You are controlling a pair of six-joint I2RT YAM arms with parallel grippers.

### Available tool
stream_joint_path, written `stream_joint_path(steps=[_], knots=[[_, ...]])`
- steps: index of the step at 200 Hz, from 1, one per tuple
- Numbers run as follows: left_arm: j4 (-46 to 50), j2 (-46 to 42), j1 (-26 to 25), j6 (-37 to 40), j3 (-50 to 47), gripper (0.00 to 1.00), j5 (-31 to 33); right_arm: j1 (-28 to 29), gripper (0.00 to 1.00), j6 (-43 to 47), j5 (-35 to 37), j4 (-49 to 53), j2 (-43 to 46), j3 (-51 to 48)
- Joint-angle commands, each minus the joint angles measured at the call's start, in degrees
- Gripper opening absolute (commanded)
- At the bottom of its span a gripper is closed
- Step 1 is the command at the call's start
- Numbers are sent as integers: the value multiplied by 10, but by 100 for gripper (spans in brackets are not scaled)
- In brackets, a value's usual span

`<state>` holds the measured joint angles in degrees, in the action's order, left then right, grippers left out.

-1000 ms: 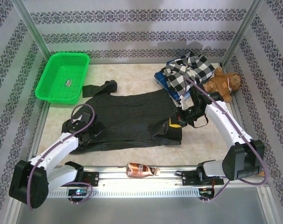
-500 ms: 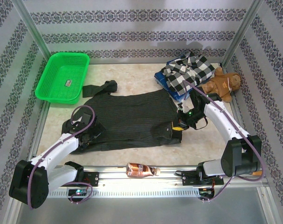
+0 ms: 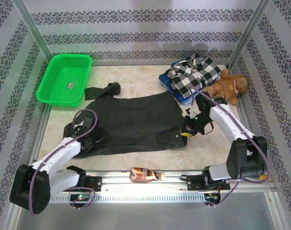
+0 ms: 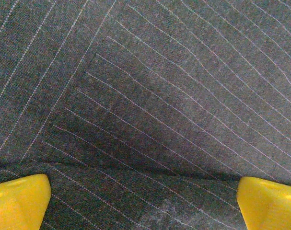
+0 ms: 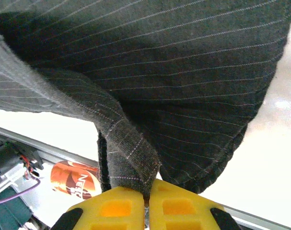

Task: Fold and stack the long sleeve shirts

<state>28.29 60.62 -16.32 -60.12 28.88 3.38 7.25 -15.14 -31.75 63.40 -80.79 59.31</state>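
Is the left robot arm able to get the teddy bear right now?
Probably not. The teddy bear sits far right; the left gripper hangs open over the dark shirt at near left, with the right arm between.

The white left arm is stretched forward and kept low from its base at the near left. The left claw is pointed down and is held wide open, so its two yellow fingertips are seen far apart.

The white right arm is bent at the elbow and is reached in toward the middle. The right claw is closed. A fold of the large dark charcoal pinstriped shirt is pinched between its yellow fingers, which are pressed almost together.
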Motion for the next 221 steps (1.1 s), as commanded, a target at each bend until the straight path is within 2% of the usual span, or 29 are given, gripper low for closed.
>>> stream_joint_path(steps=[1, 25, 51, 99, 129, 156, 183, 221], knots=[[26, -16, 10, 19, 26, 100, -3, 1, 9, -20, -54, -16, 16, 37], [56, -51, 10, 17, 68, 100, -9, 27, 9, -42, -125, -21, 29, 90], [102, -103, 11, 6, 111, 100, -10, 76, 9, -79, -169, -30, 41, 156], [213, -169, 12, 5, 155, 100, 12, 193, 9, -160, -198, -85, 27, 240], [230, -198, 15, -4, 164, 100, 40, 246, 9, -213, -217, -141, 20, 276], [241, -183, 17, 10, 191, 100, 60, 264, 9, -263, -241, -193, 25, 304], [247, -151, 18, 33, 221, 100, 65, 268, 9, -283, -256, -199, 34, 336], [227, -111, 17, 42, 216, 100, 51, 264, 10, -291, -274, -200, 67, 293]])
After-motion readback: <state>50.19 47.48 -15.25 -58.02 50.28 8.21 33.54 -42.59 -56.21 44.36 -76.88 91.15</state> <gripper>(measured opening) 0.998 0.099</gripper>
